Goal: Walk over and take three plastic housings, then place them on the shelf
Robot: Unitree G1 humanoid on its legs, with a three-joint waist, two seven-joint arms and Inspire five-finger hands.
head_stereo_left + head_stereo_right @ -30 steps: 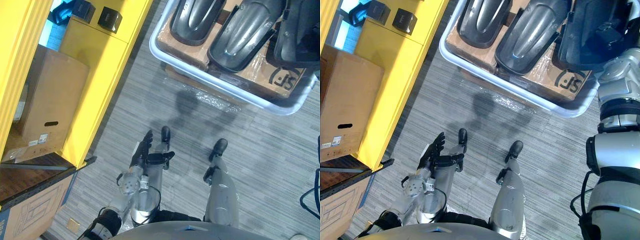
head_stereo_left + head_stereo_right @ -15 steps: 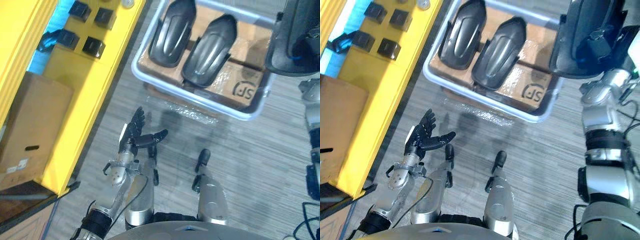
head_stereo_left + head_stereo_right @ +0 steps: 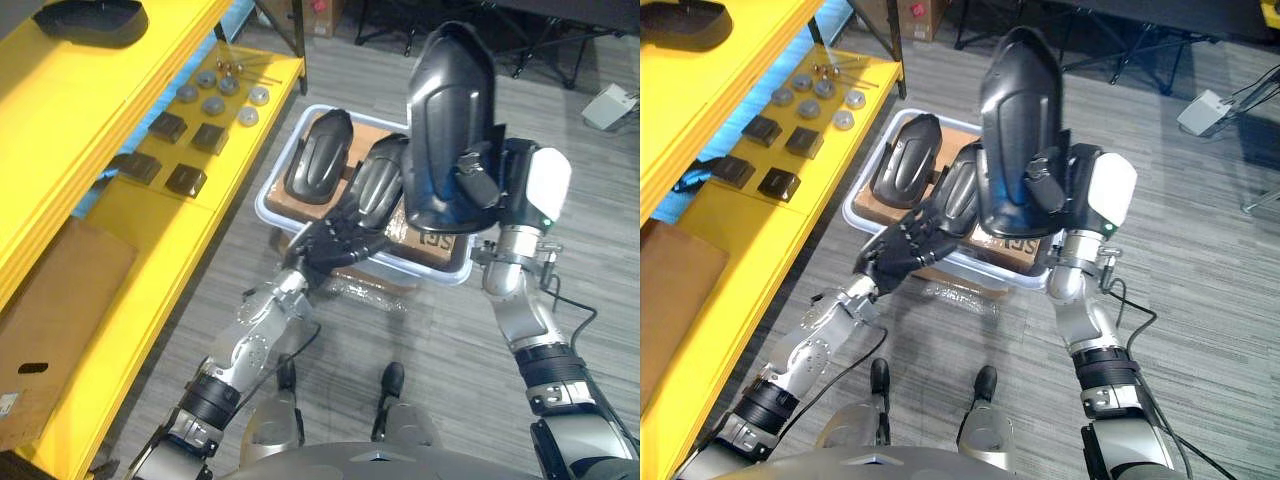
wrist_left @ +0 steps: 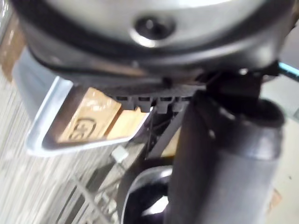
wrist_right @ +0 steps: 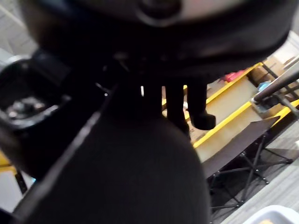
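Observation:
My right hand (image 3: pixel 478 182) is shut on a large black plastic housing (image 3: pixel 448 120) and holds it upright above the white bin (image 3: pixel 268 208). Two more black housings (image 3: pixel 318 158) (image 3: pixel 376 182) lie side by side in that bin on a cardboard box. With fingers spread, my left hand (image 3: pixel 335 243) is open at the bin's front rim, close to the nearer housing; I cannot tell whether it touches. Another black housing (image 3: pixel 90 15) rests on the yellow shelf's top level (image 3: pixel 60 95). The right wrist view has the held housing (image 5: pixel 140 163) close against the fingers (image 5: pixel 198 105).
The yellow shelf's lower level (image 3: pixel 130 250) carries small black blocks (image 3: pixel 185 180) and round grey discs (image 3: pixel 215 95). A cardboard box (image 3: pixel 50 320) sits there too. Clear plastic wrap (image 3: pixel 370 295) lies on the grey floor before the bin. A white device (image 3: pixel 610 105) lies far right.
The camera has swung up, so the whole scene shifted. My right hand now holds the housing upright at mid view. My left hand has risen from by my legs to the bin's front.

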